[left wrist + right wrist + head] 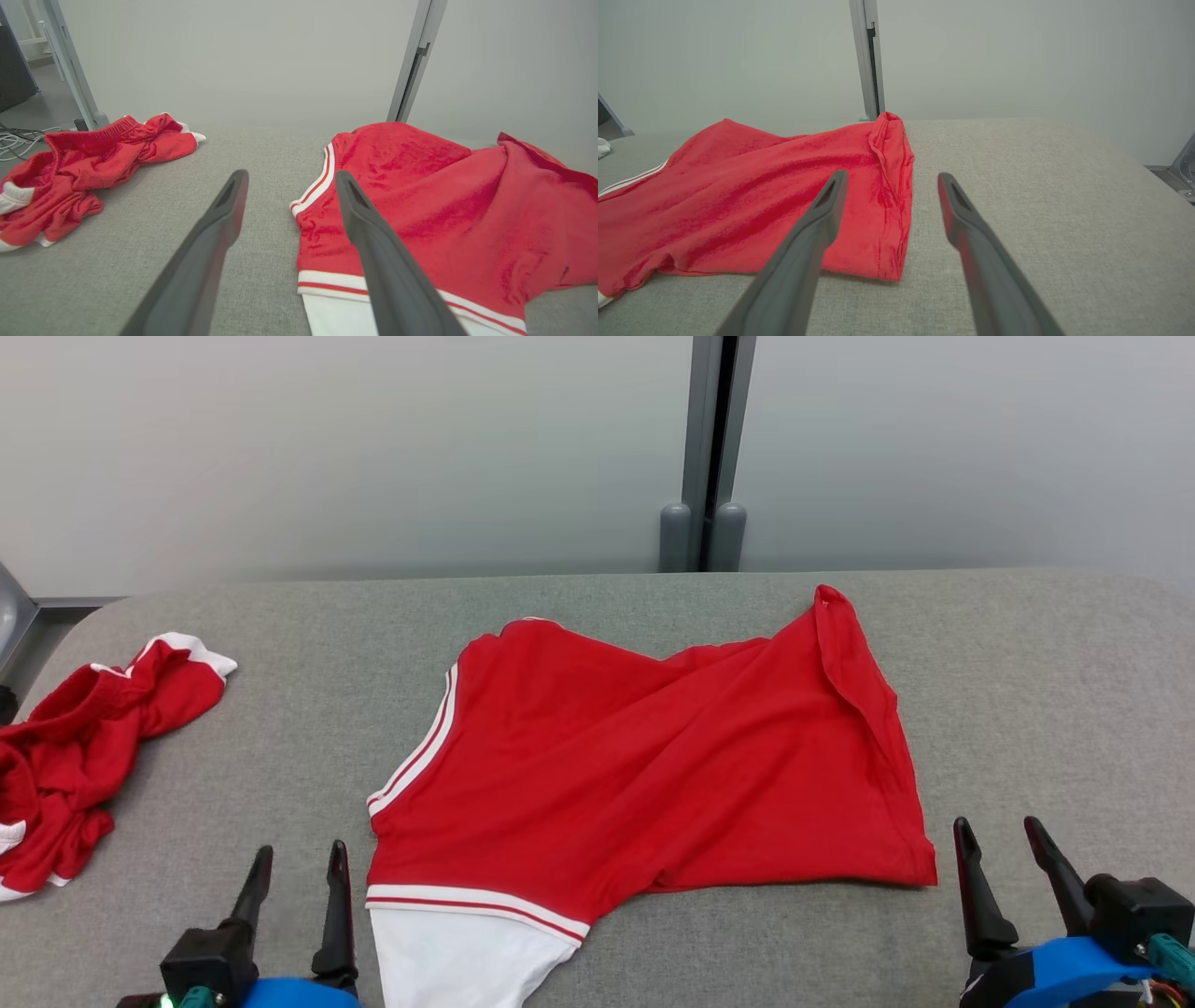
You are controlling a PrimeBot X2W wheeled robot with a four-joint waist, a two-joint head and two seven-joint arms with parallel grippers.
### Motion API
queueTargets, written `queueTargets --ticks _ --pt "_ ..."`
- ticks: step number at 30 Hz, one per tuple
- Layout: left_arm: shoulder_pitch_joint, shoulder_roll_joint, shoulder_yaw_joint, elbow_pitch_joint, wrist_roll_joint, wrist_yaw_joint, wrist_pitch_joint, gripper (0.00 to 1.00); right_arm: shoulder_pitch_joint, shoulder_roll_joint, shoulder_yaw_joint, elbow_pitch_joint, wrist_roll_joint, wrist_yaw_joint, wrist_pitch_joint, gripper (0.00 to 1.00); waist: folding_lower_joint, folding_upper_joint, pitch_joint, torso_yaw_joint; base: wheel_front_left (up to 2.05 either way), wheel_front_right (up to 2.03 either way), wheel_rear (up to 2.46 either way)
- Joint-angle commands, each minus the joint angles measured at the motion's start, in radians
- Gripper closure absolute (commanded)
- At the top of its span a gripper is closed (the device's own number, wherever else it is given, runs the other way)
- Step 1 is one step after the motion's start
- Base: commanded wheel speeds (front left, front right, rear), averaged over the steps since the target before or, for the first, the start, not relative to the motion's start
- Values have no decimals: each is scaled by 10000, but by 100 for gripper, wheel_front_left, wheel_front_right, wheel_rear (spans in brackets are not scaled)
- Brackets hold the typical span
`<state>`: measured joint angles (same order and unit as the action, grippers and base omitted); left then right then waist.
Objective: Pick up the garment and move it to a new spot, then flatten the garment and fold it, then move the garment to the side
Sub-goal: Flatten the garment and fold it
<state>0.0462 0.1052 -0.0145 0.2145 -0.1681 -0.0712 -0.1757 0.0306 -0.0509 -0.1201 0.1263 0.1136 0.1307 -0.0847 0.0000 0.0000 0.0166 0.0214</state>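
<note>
A red garment (644, 765) with white stripes and a white panel lies spread but wrinkled across the middle of the grey table (1046, 691). Its right edge is folded over near the far corner. The same garment (434, 205) is on the right in the left wrist view, and the garment (761, 200) is on the left in the right wrist view. My left gripper (299, 863) hovers open just left of its near-left corner, holding nothing. Open and free as well, my right gripper (999, 835) sits just right of the near-right corner.
A second red and white garment (84, 747) lies crumpled at the table's left edge, and this crumpled garment (84, 172) is on the left in the left wrist view. A grey post (705, 448) stands behind the table against a pale wall. Bare table surface lies right of the spread garment.
</note>
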Motion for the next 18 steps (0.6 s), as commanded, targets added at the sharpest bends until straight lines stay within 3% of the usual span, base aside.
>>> queueTargets --ticks 1,18 --pt "172 -24 -109 144 -82 -71 98 0 43 7 -48 239 0 1 -35 0 0 0 44 26 0 0 0" --pt "1157 -151 -1440 1164 -690 -482 799 0 -943 0 -325 3163 -207 1 -969 0 0 0 454 293 0 0 0"
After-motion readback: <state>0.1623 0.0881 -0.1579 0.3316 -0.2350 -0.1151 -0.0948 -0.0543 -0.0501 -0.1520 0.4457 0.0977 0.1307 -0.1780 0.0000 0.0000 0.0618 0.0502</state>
